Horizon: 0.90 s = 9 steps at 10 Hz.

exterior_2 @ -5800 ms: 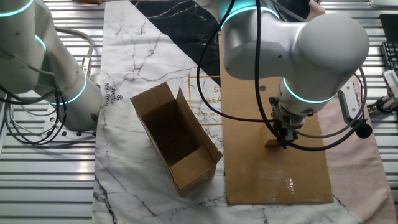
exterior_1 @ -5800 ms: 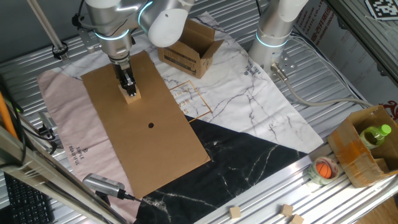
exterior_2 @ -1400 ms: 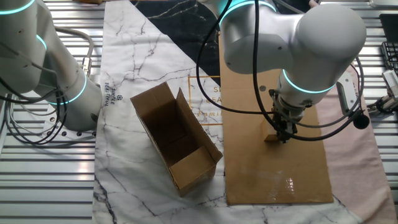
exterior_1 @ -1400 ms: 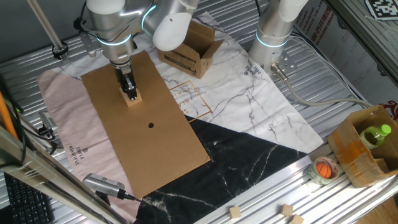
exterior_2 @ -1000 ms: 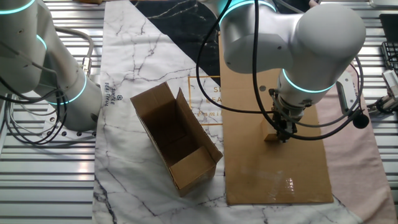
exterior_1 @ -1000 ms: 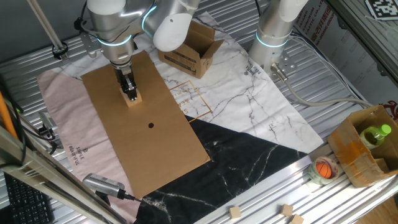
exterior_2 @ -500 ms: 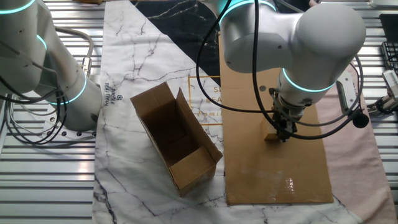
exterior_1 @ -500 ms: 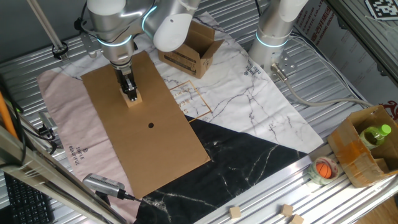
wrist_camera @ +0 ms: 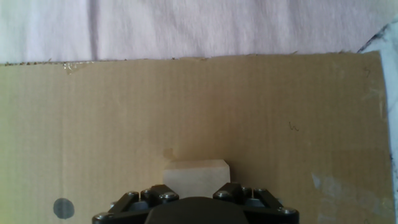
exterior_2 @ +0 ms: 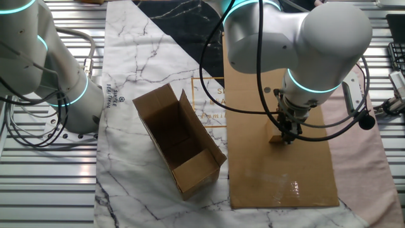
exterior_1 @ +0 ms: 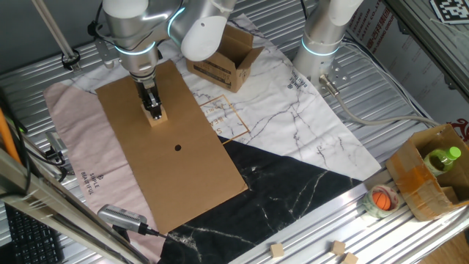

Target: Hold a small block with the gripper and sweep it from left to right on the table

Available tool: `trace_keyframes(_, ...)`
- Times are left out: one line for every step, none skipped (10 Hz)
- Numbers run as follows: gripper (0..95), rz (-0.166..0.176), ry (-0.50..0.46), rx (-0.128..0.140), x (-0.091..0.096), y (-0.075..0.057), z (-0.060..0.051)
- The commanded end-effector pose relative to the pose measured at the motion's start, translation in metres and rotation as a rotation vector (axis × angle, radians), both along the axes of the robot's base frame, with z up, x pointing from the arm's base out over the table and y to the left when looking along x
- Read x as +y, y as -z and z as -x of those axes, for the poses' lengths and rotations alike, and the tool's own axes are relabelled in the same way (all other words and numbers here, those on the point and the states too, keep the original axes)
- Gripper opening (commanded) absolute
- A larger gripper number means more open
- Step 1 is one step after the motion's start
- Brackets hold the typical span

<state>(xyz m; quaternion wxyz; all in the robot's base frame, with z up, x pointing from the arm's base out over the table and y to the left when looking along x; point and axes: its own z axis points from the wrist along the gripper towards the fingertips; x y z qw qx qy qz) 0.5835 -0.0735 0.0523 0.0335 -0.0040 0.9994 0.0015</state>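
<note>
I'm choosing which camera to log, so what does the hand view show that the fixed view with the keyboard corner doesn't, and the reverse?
Only the hand view shows the block's pale front face close up, sitting between the gripper's fingers, with a pink cloth beyond the cardboard edge. Only the fixed view shows the open box, the second arm, the green bottle and the small cubes at the table edge. Both show the block on the cardboard sheet and its dark dot.

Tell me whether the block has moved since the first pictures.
Yes, slightly. The block now sits a little farther from the cardboard sheet's top edge and nearer its black dot.
</note>
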Motion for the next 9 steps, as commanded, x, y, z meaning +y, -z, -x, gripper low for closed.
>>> trace_keyframes(57.0, 0.0, 0.002, 0.0, 0.0001, -0.0001, 0.0)
trace_keyframes(57.0, 0.0, 0.003, 0.001, 0.0003, -0.0001, 0.0)
trace_keyframes(57.0, 0.001, 0.003, 0.0, 0.0005, 0.0, 0.0)
trace_keyframes(57.0, 0.001, 0.004, 0.0, 0.0005, 0.0, 0.0)
trace_keyframes(57.0, 0.001, 0.004, 0.0, 0.0006, 0.0, 0.0)
trace_keyframes(57.0, 0.001, 0.005, 0.0, 0.0008, 0.0, -0.0001)
trace_keyframes(57.0, 0.001, 0.005, 0.0, 0.0009, 0.0001, -0.0001)
trace_keyframes(57.0, 0.003, 0.006, -0.001, 0.0014, 0.0002, -0.0002)
trace_keyframes(38.0, 0.003, 0.008, 0.0, 0.0018, 0.0004, -0.0002)
